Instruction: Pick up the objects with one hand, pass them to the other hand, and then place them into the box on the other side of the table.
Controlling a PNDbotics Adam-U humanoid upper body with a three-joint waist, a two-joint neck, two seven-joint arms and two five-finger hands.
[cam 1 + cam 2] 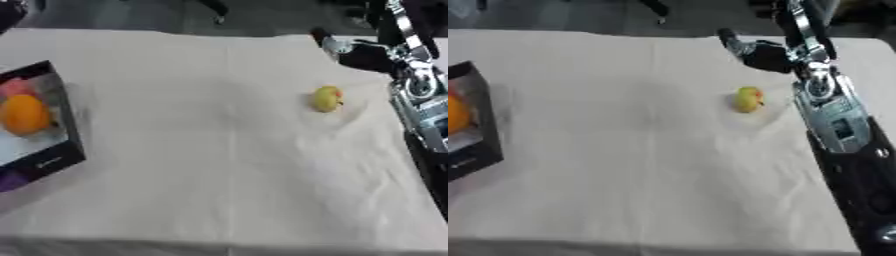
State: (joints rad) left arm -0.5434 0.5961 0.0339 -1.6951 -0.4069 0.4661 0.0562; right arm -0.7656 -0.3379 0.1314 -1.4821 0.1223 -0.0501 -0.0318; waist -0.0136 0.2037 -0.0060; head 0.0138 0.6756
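The yellow fruit (749, 99) lies on the cloth (219, 150) at the right, just nearer than the right hand (756, 52). That hand is open. The box (52, 150) stands far left.

The counter (219, 165) wears a pale cream cloth. A yellow fruit (327, 98) lies on it near the robot hand (750, 49), just below it. A black box (61, 150) sits well apart, at the counter's opposite edge.
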